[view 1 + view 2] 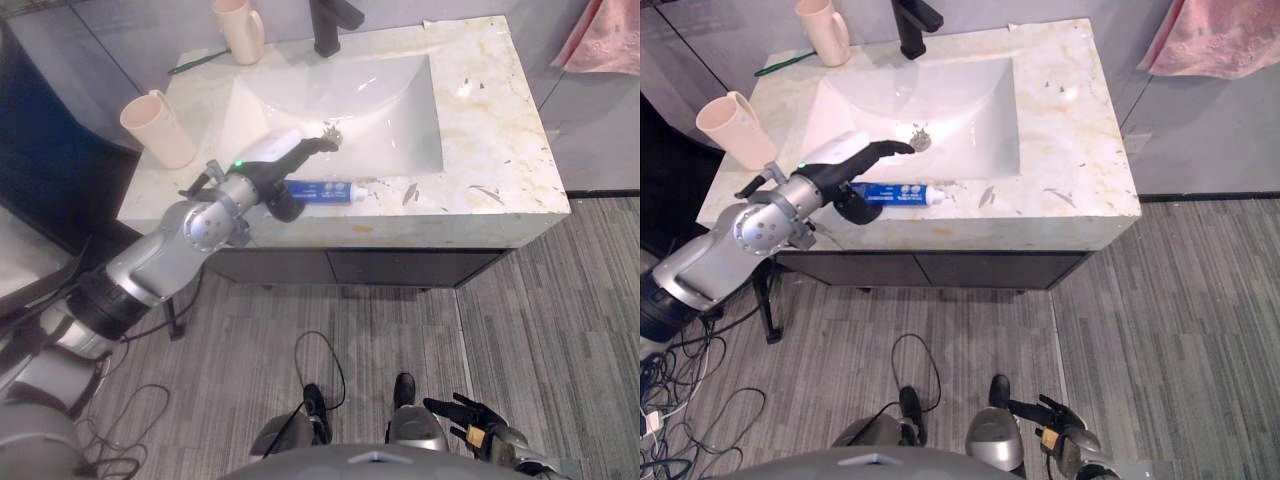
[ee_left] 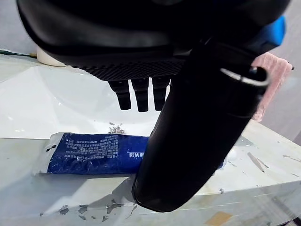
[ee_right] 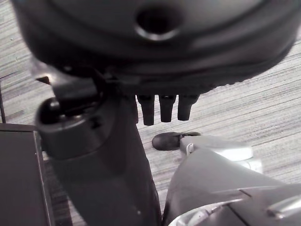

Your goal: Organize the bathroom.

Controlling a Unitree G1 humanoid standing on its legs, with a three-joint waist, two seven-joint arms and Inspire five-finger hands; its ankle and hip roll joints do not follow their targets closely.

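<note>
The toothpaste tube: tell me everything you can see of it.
The toothpaste tube is blue with white print and a white cap, and looks like soft plastic. It lies flat on the marble counter's front strip, lengthwise along the sink basin's front edge, cap pointing toward the robot's right. The left hand hovers over its crimped end with fingers straight, not gripping it.

The desk [image 1: 500, 150] is a pale marbled slab with a white sink [image 1: 340, 110] sunk into it. A blue toothpaste tube [image 1: 325, 190] lies on its front strip. One beige cup [image 1: 158, 128] stands at its left edge, another beige cup [image 1: 240, 30] at the back beside a green toothbrush [image 1: 198, 62] and a black faucet [image 1: 330, 25].
</note>
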